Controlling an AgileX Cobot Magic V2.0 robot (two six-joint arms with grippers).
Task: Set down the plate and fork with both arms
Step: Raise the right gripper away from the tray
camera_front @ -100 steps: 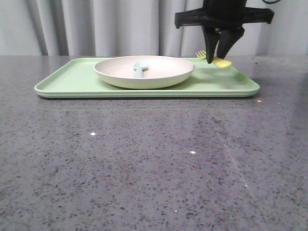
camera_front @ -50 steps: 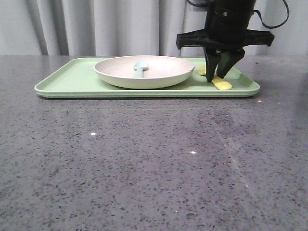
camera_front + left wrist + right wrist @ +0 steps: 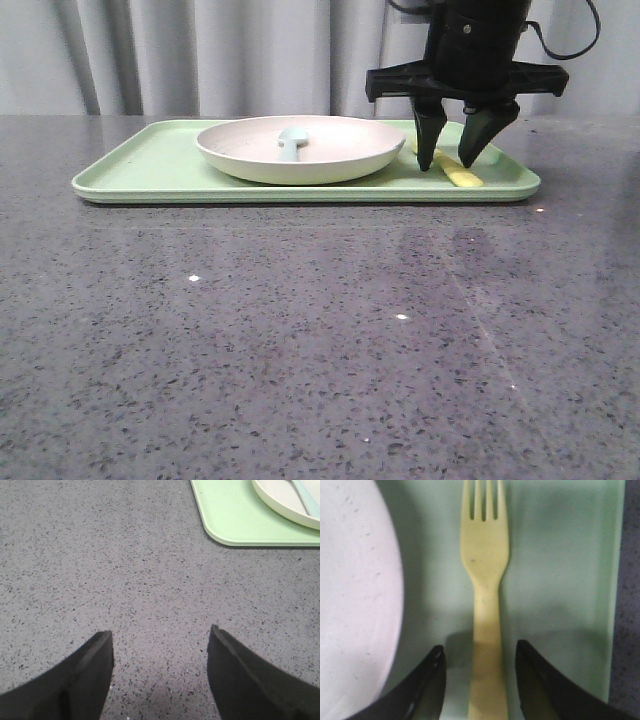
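Left gripper (image 3: 160, 672): only in its own wrist view, fingers spread wide over bare grey table (image 3: 300, 340), holding nothing, bases cut off.
Tray (image 3: 150, 165): light green, far side of the table.
Fork (image 3: 458, 171): lying flat on the tray's right end, just right of the plate; tines hidden from the front.
Right gripper (image 3: 447, 160): jaws parted, straddling the handle, not gripping it.
Plate (image 3: 300, 160): mid-tray, pale blue utensil (image 3: 291, 141) inside, hard to make out.
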